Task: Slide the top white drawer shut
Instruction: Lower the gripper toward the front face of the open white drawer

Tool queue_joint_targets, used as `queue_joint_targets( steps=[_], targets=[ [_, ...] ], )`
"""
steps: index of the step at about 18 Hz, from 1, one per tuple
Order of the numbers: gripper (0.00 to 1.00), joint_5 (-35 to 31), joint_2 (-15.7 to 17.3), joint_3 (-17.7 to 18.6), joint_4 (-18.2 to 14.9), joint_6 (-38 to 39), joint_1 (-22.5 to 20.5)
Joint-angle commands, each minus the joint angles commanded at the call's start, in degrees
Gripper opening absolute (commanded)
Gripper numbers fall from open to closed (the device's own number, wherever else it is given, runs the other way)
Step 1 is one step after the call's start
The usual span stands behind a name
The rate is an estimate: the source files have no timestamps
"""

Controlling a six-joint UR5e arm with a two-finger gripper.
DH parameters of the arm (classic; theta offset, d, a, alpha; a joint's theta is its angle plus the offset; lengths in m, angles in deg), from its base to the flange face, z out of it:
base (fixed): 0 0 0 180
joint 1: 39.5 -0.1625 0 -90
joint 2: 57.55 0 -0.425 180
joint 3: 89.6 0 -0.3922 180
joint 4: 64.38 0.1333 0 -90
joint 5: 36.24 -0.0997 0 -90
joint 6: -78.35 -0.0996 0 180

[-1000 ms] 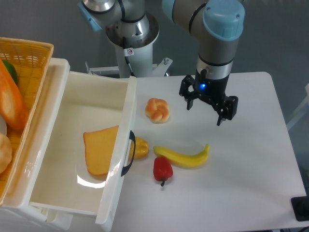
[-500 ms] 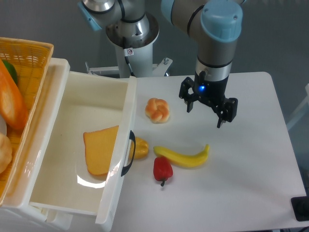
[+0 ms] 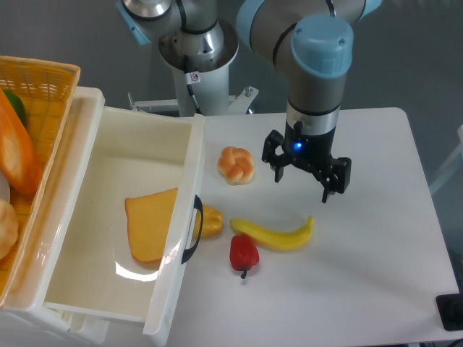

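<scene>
Right now I see the top white drawer [image 3: 108,210] pulled far out at the left of the view, its long front panel running from near the top of the frame down toward the bottom edge, with the curved black handle [image 3: 194,230] on its right-facing side. Inside it lies a flat orange wedge [image 3: 150,224], on the drawer floor. A yellow wicker basket [image 3: 40,83] sits at the far left, beyond the drawer's back edge, and is cut off by the frame. My gripper [image 3: 307,176] hangs above the white bench [image 3: 376,253], to the right of the drawer and well apart from the handle; its two fingers are spread wide and hold nothing. Between gripper and drawer, a knotted bread roll [image 3: 236,164] sits on the bench. Below it, a small yellow item [image 3: 210,221] lies just beside the handle, partly hidden by the drawer front, so I cannot tell whether they touch. A banana [image 3: 275,234] and a red pepper [image 3: 244,253] lie close together near the middle of the bench. The bench's right half, out to its rounded right edge, is bare white surface.
</scene>
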Motion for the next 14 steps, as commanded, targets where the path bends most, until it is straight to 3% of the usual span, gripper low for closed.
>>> queue_joint_targets(
  steps=[6, 14],
  targets=[
    [1.00, -2.5, -1.7, 0.4, -0.1, 1.8, 1.3],
    [1.00, -5.0, -5.3, -0.6, 0.3, 16.3, 2.9]
  ],
)
